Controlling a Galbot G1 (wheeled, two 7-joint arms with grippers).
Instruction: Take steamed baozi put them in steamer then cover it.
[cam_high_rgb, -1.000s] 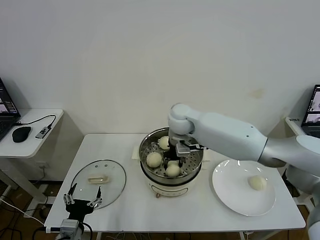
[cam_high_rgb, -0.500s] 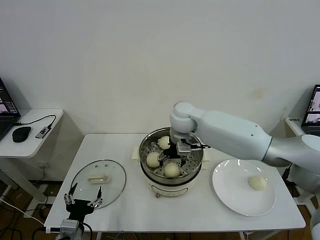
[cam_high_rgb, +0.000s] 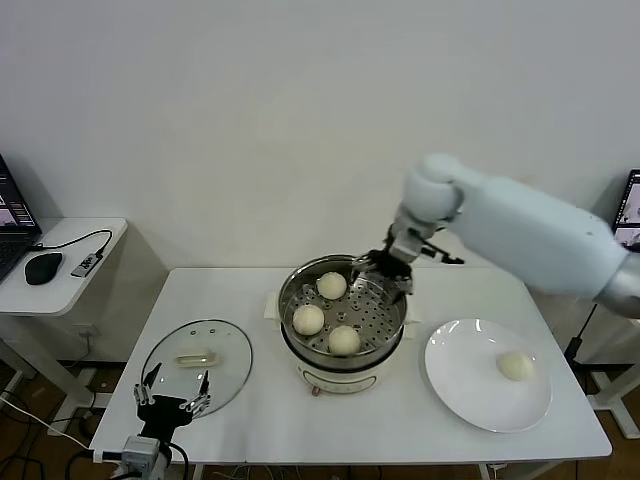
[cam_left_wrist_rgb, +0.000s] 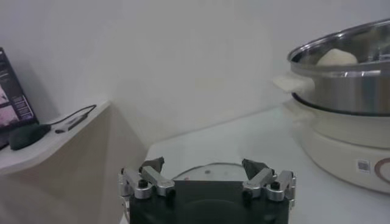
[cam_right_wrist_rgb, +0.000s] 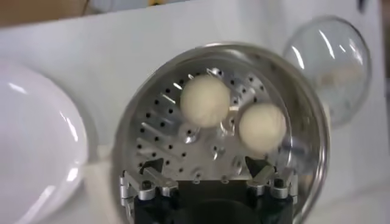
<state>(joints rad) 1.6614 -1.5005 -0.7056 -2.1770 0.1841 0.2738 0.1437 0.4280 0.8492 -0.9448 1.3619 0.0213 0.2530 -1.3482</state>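
Observation:
The steamer (cam_high_rgb: 286, 303) stands mid-table with three steamed baozi on its perforated tray: one at the back (cam_high_rgb: 331, 286), one on the left (cam_high_rgb: 308, 319), one at the front (cam_high_rgb: 344, 340). A fourth baozi (cam_high_rgb: 515, 366) lies on the white plate (cam_high_rgb: 468, 372). My right gripper (cam_high_rgb: 382, 272) hovers open and empty over the steamer's back right rim. The right wrist view shows the tray (cam_right_wrist_rgb: 164, 140) with two baozi (cam_right_wrist_rgb: 205, 100) (cam_right_wrist_rgb: 262, 126) beyond the open gripper (cam_right_wrist_rgb: 207, 167). The glass cover (cam_high_rgb: 165, 355) lies flat on the table's left, handle (cam_high_rgb: 196, 357) up. My left gripper (cam_high_rgb: 172, 405) waits open at the cover's near edge.
A side table (cam_high_rgb: 70, 265) with a mouse and cables stands at the far left. In the left wrist view, the open left gripper (cam_left_wrist_rgb: 204, 165) faces the cover (cam_left_wrist_rgb: 210, 170), with the steamer (cam_left_wrist_rgb: 347, 97) off to one side. The wall is close behind.
My right gripper has lifted out of the steamer and moved back and to the right, empty. Three baozi stay on the tray. The left arm has barely moved.

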